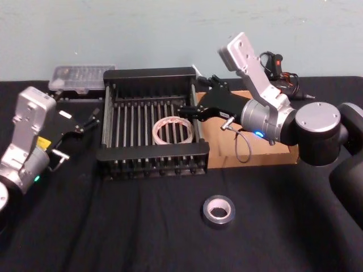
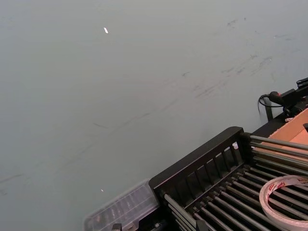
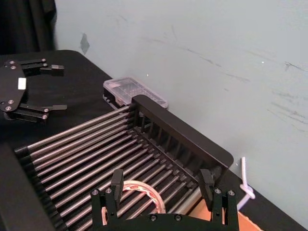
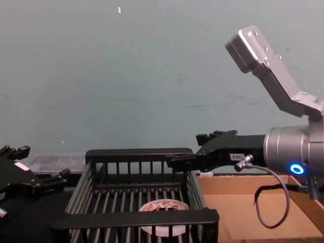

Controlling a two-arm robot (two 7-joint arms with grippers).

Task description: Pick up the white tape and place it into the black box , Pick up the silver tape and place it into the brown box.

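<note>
White tape (image 1: 173, 131) lies flat in the black box (image 1: 150, 153), just under the right gripper (image 1: 187, 113), fingers spread and empty. Silver tape (image 1: 218, 211) sits on the table (image 1: 113, 226) out front. Left gripper (image 1: 91, 120) parked left, fingers apart too.

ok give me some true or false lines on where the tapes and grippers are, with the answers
1. The white tape lies inside the black box. True.
2. The silver tape is in the brown box. False: it lies on the table in front of the boxes.
3. The right gripper is shut on the white tape. False: it is open over the black box's right side, apart from the tape.
4. The left gripper is open, to the left of the black box. True.
5. The brown box sits to the right of the black box. True.
</note>
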